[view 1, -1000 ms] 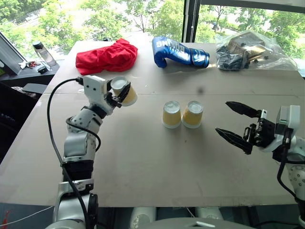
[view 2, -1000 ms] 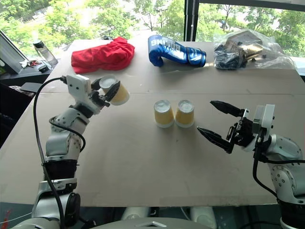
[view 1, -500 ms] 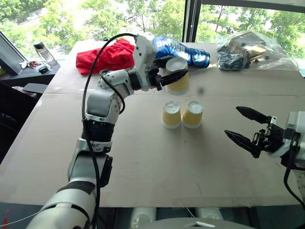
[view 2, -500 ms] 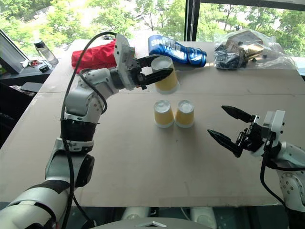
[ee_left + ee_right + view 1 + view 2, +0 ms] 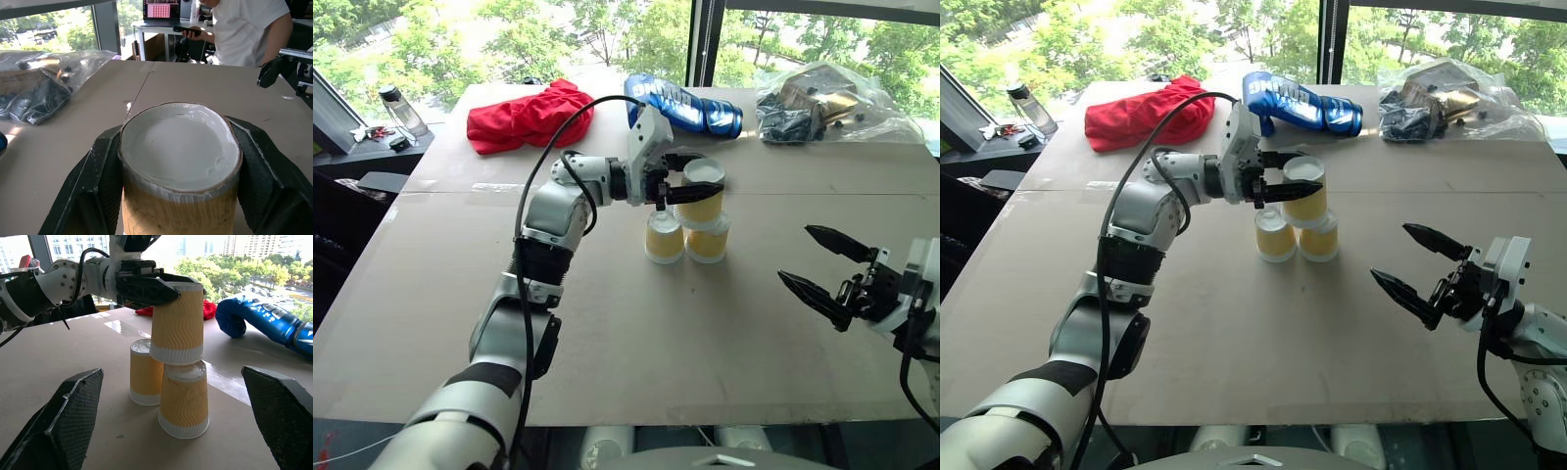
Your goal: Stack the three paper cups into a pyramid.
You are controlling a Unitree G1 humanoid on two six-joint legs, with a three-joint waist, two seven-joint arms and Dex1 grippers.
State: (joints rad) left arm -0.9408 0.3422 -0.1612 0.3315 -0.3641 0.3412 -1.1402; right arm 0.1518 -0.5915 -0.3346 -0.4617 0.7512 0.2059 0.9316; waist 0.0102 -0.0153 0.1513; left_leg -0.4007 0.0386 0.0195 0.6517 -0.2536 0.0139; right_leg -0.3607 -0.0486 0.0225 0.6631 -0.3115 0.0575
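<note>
Holding the third cup (image 5: pixel 702 192) upside down near its top, the left gripper (image 5: pixel 690 192) has its fingers squeezed on it so it can sit over the two cups (image 5: pixel 686 238) standing side by side on the table (image 5: pixel 607 323). It looks to sit mostly above the right one. The right gripper (image 5: pixel 824 270) waits nearby, fingers spread wide and empty.

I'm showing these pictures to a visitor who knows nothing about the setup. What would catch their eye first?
Probably the left gripper holding a yellow paper cup upside down just above two more cups standing side by side mid-table. Next, the right gripper waiting wide open nearby, and the bright blue glove and red cloth at the table's far edge.
</note>
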